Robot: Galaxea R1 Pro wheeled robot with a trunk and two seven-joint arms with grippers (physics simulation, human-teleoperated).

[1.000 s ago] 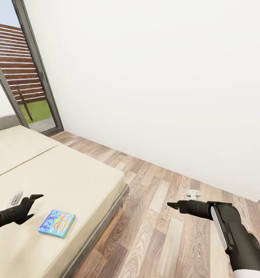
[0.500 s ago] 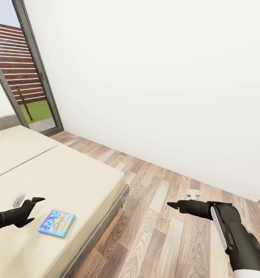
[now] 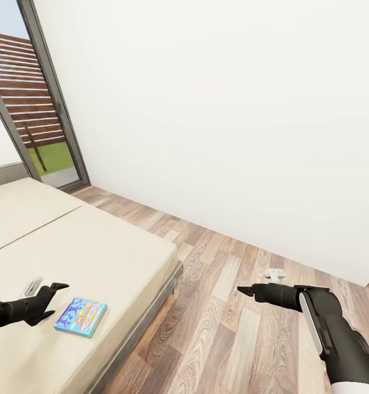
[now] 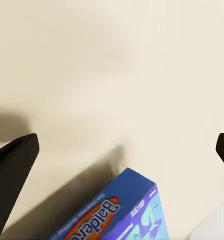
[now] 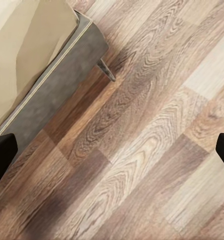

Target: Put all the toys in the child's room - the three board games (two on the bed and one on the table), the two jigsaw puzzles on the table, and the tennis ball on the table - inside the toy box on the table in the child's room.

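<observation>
A light blue board game (image 3: 80, 317) with cartoon print lies flat on the cream bed (image 3: 108, 246), near its foot corner. My left gripper (image 3: 57, 299) hovers open just left of the box, its fingers spread and empty. In the left wrist view the box's blue corner (image 4: 119, 212) lies just ahead of the left gripper (image 4: 126, 155), with one dark fingertip (image 4: 12, 170) at each side. My right gripper (image 3: 243, 290) hangs over the wood floor, right of the bed. It is open and empty, and in its wrist view the right gripper (image 5: 112, 150) looks down on bare planks.
A small grey part of the left gripper shows over the bed. The bed's dark frame edge (image 3: 151, 314) and a leg (image 5: 107, 70) border the plank floor (image 3: 228, 328). A white part of the right gripper shows over the floor. A glass door (image 3: 42, 109) stands at the back left.
My left gripper has slid down and slightly right, closer to the light blue board game. The right arm and the box have not moved.
</observation>
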